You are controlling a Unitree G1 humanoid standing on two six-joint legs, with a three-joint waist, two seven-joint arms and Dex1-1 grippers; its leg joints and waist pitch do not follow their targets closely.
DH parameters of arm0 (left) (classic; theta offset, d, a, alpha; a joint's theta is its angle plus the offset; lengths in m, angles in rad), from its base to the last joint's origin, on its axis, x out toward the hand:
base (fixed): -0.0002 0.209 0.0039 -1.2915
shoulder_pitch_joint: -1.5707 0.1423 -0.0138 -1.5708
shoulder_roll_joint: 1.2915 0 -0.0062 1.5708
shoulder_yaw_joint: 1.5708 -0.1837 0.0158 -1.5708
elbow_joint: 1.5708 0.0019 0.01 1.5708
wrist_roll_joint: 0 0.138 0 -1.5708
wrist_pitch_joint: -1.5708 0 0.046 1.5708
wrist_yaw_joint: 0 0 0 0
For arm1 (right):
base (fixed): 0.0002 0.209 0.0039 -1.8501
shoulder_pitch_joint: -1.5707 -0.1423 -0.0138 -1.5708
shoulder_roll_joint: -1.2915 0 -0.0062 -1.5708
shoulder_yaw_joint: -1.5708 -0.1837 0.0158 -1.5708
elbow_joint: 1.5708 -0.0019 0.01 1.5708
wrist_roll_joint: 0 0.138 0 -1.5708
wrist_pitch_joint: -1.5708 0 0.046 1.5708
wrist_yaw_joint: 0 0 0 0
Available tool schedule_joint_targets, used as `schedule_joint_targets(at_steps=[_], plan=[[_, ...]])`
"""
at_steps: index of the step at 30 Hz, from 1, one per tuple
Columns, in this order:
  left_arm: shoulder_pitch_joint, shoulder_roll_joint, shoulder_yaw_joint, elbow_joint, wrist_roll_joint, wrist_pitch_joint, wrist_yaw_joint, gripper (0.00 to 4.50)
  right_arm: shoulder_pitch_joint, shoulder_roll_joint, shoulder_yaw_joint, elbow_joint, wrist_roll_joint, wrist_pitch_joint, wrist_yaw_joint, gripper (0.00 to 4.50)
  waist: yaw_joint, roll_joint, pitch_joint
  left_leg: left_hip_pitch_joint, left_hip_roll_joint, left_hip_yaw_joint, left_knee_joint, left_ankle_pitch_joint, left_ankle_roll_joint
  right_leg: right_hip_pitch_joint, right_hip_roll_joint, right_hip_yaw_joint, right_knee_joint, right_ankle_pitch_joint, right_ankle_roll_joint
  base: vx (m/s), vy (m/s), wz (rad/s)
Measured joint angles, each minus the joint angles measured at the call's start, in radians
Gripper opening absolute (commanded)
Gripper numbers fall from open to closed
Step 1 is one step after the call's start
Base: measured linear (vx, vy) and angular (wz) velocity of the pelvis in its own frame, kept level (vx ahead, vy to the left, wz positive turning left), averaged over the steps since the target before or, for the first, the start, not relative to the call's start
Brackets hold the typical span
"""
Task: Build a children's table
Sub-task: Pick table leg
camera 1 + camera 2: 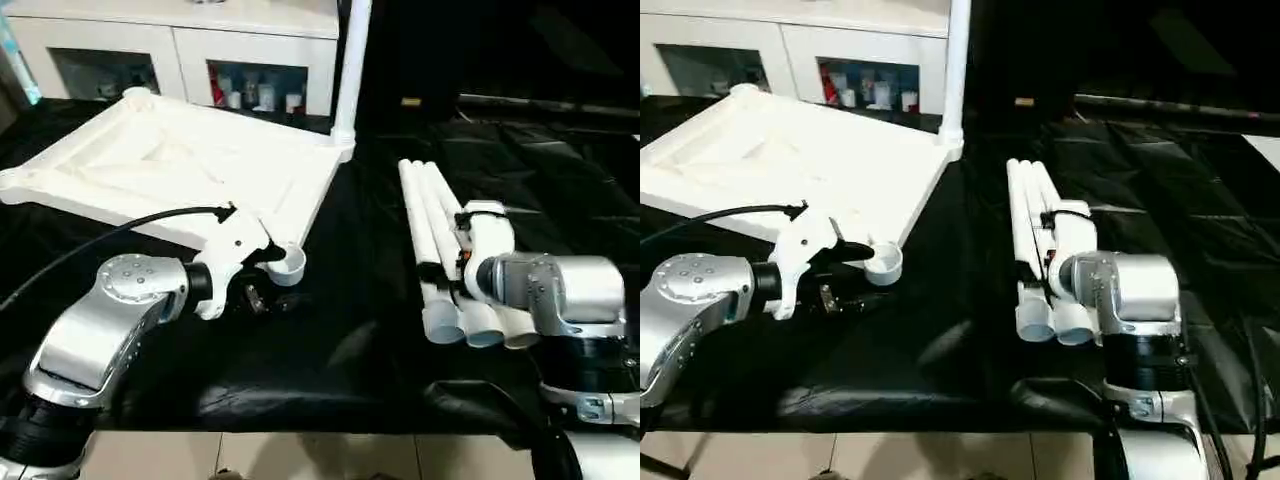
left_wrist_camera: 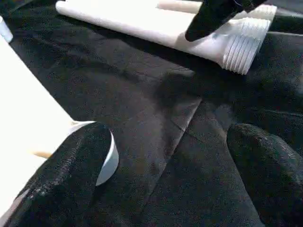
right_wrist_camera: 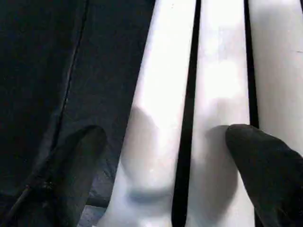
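— What's the room like from where you stand?

— A black cloth (image 1: 350,330) covers the bench, and a white cabinet (image 1: 200,50) with glass-fronted shelves stands behind it. The table top (image 1: 180,165) lies underside up on the robot's left part of the cloth, tilted, its near corner socket (image 1: 288,265) pointing up and open. One leg (image 1: 352,70) already stands upright in the far corner, its upper end cut off by the edge of view.

— And the other legs?

— Three loose legs (image 1: 425,215) lie side by side on the robot's right, long axes running away from the robot, open, threaded ends towards it.

— The hands?

— The left hand (image 2: 165,179) is spread wide and holds nothing — one finger just beside the near socket. The right hand (image 3: 165,165) hangs over the loose legs, also wide open, its fingers straddling them; whether it touches them is hard to make out.
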Motion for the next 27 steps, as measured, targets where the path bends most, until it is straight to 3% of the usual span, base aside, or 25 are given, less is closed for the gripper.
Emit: schedule_joint_targets(at_steps=[19, 27], plan=[[-0.022, 0.017, -0.008, -0.002, -0.014, 0.004, 0.006, 4.5, -0.062, 0.006, 0.067, 0.038, 0.025, -0.06, 0.047, 4.48, 0.003, -0.005, -0.001, -0.001, 0.0, 0.0, 0.0, 0.0, 0.0, 0.0, 0.0, 0.0, 0.0, 0.002, -0.003, 0.0, 0.0, 0.0], [-0.022, 0.027, -0.008, -0.002, -0.01, 0.004, 0.009, 4.5, -0.074, 0.024, 0.092, 0.138, 0.038, -0.119, 0.069, 4.48, 0.004, -0.006, -0.001, -0.001, 0.0, 0.0, 0.0, 0.0, 0.0, -0.001, 0.0, 0.0, 0.0, 0.002, -0.003, 0.0, 0.0, 0.0]])
